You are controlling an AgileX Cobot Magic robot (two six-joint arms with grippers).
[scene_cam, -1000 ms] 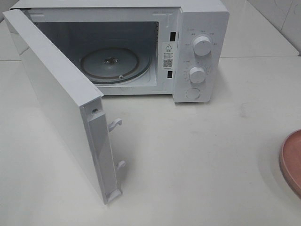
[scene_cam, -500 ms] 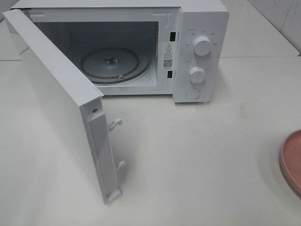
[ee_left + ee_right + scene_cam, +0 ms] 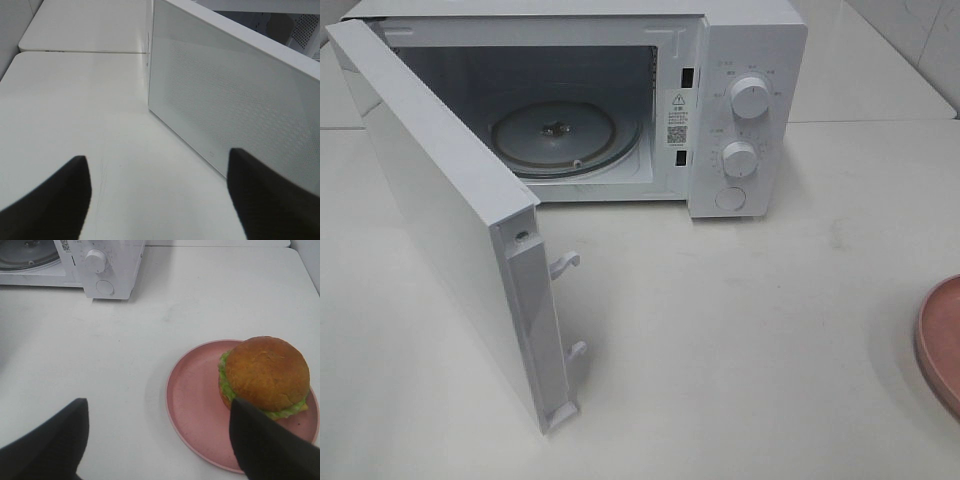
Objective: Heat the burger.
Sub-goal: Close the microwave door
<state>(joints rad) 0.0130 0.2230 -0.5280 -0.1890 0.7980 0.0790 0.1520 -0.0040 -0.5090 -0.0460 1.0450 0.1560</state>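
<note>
The burger (image 3: 265,372), with a golden-brown bun and a green lettuce frill, sits on a pink plate (image 3: 192,395) in the right wrist view. My right gripper (image 3: 157,400) hovers open above the table just short of the plate, nothing between its fingers. The left wrist view shows my left gripper (image 3: 157,155) open and empty above the table, close to the outer face of the microwave door (image 3: 225,95). Neither gripper appears in the exterior high view, where only the plate's edge (image 3: 942,340) shows at the far right and the burger is out of frame.
The white microwave (image 3: 745,60) stands at the back with its door (image 3: 440,230) swung wide open toward the front left. Its glass turntable (image 3: 555,135) is bare. Two knobs and a button are on its right panel (image 3: 740,160).
</note>
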